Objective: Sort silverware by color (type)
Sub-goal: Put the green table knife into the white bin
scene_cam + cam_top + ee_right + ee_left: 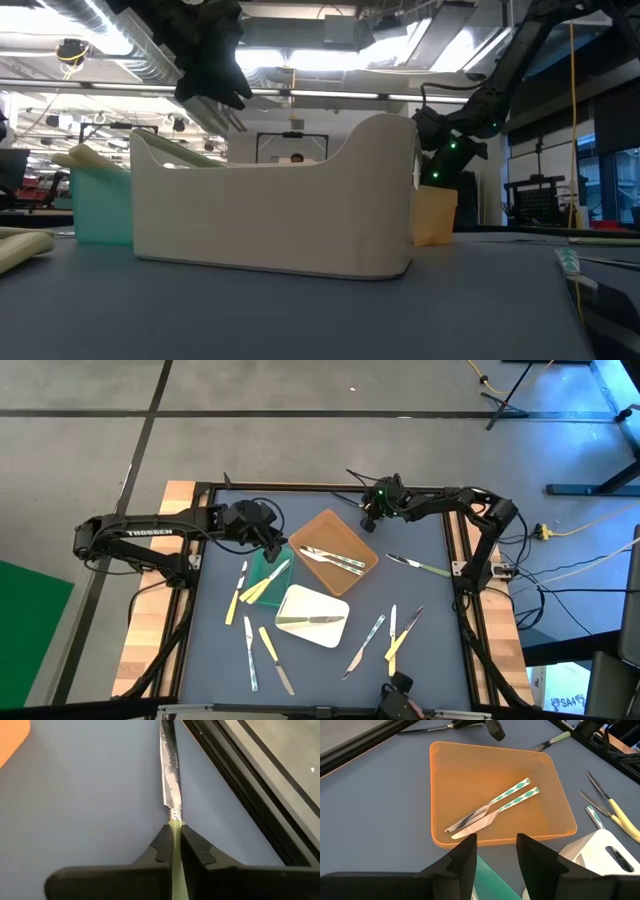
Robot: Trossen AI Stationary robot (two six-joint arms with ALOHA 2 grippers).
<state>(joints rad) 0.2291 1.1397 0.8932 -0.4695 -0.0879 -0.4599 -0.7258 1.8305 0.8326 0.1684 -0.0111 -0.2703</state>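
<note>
My right gripper [371,510] is near the table's far edge, shut on a knife [170,775] with a pale green handle. The blade points away from the fingers, beside the table's dark frame. My left gripper [496,855] hangs open with nothing between its fingers, over the green tray [262,573] at the near rim of the brown tray [470,785]. That brown tray holds two knives [492,807] with green-and-white handles. In the white tray [312,616] lies one knife. Yellow-handled pieces lean in the green tray. My right gripper pinches the knife's pale green handle [174,827] between its two fingers, just behind the ridged collar where the blade begins. The knife runs straight on along the fingers, which slant down. Whether the blade's tip rests on the table I cannot tell.
Loose silverware lies on the grey mat: a green-handled knife [418,566] at the right, yellow-handled pieces [237,592] at the left, and several more [392,628] near the front edge. A raised dark frame [240,785] borders the table.
</note>
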